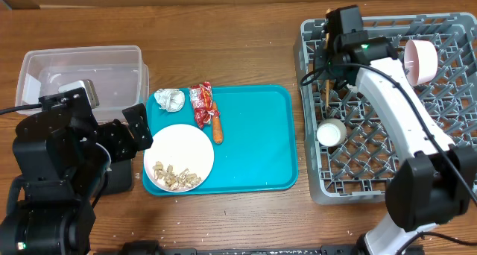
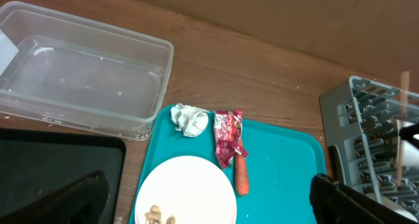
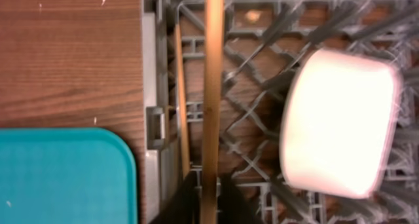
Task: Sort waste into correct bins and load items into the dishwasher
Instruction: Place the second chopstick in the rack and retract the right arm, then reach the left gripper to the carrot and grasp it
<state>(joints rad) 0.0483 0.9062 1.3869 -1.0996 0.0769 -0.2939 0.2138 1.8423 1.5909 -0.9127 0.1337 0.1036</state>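
Note:
My right gripper (image 1: 328, 74) is over the far left corner of the grey dish rack (image 1: 447, 147), shut on a wooden chopstick (image 3: 212, 86) that stands between its fingers (image 3: 208, 188). A second chopstick (image 3: 181, 99) lies along the rack wall. A pale pink bowl (image 1: 419, 61) and a small white cup (image 1: 331, 132) sit in the rack. My left gripper (image 2: 216, 207) is open and empty, high up to the left of the white plate (image 1: 179, 156), which holds beige crumbs (image 1: 177, 177). The paper wad (image 1: 169, 98), red wrapper (image 1: 200, 104) and carrot piece (image 1: 217, 127) lie on the teal tray (image 1: 261, 136). A white bowl is in the rack beside my right gripper.
The clear tub (image 1: 82, 80) stands at the far left. The black tray (image 2: 59, 165) lies in front of it, partly under my left arm. The teal tray sits between the tub and the rack, with a strip of bare wood on each side.

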